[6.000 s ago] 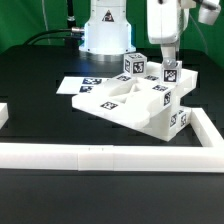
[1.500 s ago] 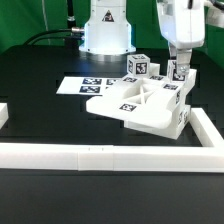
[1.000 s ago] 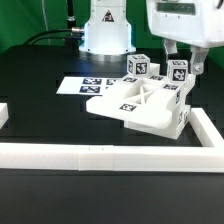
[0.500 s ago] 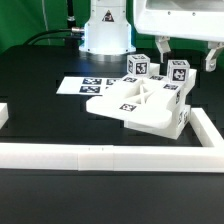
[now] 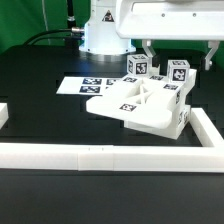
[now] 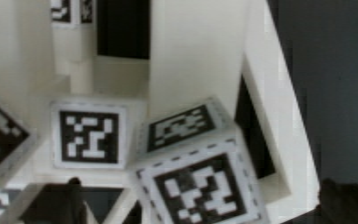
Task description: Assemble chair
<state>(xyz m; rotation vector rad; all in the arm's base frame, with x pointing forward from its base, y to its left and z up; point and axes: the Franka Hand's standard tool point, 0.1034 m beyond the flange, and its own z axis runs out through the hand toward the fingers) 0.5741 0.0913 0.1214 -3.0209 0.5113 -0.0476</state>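
Observation:
The chair's white parts stand joined at the exterior view's right: a flat seat panel [image 5: 135, 103] on blocky legs, with two upright tagged posts, one at the back [image 5: 137, 66] and one at the right [image 5: 178, 72]. My gripper [image 5: 178, 54] hangs open just above the right post, its dark fingers [image 5: 147, 48] spread wide to either side and touching nothing. In the wrist view the tagged top of the post [image 6: 202, 185] lies between the two dark fingertips [image 6: 51, 203], with other tagged chair faces [image 6: 91, 135] beyond it.
The marker board [image 5: 80, 86] lies flat behind the chair at the exterior view's left. A long white border rail [image 5: 100, 156] runs along the front and turns up the right side [image 5: 206, 126], close to the chair. The robot base [image 5: 105, 35] stands at the back.
The gripper was shut on the right post; it has let go and opened wide. The chair parts have stayed put since one second ago.

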